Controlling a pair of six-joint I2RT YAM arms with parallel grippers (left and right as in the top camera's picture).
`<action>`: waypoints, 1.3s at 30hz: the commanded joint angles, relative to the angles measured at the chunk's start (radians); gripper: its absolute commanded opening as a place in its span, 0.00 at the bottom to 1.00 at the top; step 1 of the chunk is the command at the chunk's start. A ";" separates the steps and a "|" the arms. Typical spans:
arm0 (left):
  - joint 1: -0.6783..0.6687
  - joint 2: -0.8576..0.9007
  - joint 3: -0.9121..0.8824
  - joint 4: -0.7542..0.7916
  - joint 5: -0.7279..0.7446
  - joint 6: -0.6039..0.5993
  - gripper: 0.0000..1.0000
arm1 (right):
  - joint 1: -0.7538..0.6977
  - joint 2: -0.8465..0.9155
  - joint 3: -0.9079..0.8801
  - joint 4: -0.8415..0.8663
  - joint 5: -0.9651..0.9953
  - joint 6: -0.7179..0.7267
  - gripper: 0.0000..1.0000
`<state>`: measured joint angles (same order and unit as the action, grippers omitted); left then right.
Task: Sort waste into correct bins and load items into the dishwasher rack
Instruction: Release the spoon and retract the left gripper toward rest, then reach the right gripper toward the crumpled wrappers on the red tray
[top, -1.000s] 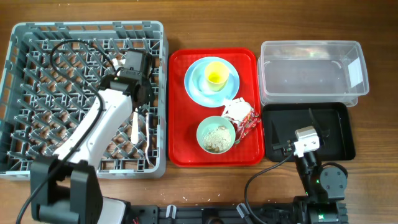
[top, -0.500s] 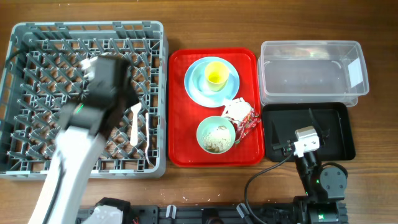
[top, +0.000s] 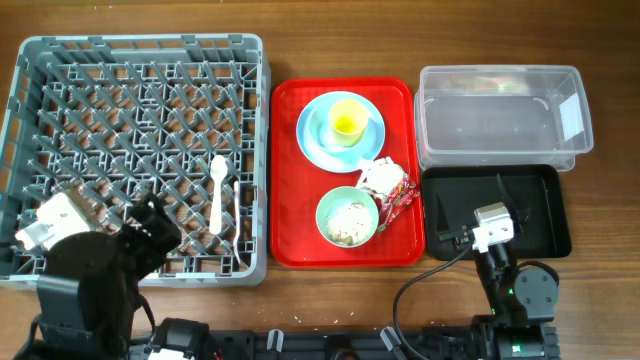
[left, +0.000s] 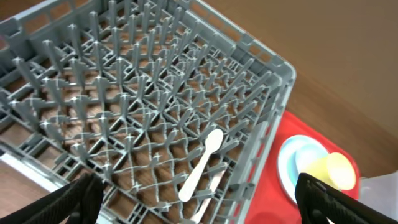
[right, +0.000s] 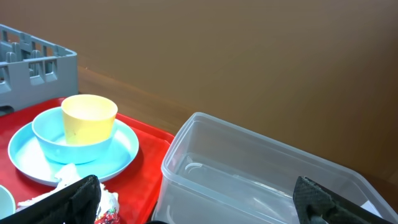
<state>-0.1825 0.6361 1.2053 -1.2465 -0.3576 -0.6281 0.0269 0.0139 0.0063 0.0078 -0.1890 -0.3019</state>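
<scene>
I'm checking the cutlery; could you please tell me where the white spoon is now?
In the overhead view the white spoon lies on the pegs inside the grey rack, close to its right wall, just left of the red tray.

One grey dishwasher rack (top: 140, 42) stands at nine o'clock on the desk (top: 340, 40). It holds two white plastic utensils: one spoon (top: 218, 190) and a second utensil (top: 237, 225), half hidden among the pegs, kind unclear.

One red tray (top: 290, 240) in the middle carries:
- one light blue plate (top: 310, 140)
- one yellow cup (top: 346, 120)
- one pale blue-green bowl (top: 322, 212) with one heap of food scraps (top: 348, 222)
- one crumpled wrapper (top: 383, 180)

At three o'clock are two bins: one clear tub (top: 500, 70) and one black tray (top: 545, 185).

There are two grippers: one left gripper (left: 202, 205) and one right gripper (right: 199, 202).
</scene>
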 joint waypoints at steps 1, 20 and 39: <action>0.004 -0.002 0.004 -0.019 -0.037 -0.016 1.00 | -0.005 -0.005 -0.001 0.005 0.016 -0.013 1.00; 0.004 -0.002 0.004 -0.020 -0.037 -0.016 1.00 | -0.005 0.020 0.055 0.044 -0.560 0.357 1.00; 0.004 -0.002 0.004 -0.020 -0.037 -0.016 1.00 | -0.005 0.521 0.508 -0.148 -0.754 1.034 0.87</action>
<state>-0.1825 0.6365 1.2053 -1.2690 -0.3771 -0.6315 0.0242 0.5037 0.5037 -0.0505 -1.0767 0.5648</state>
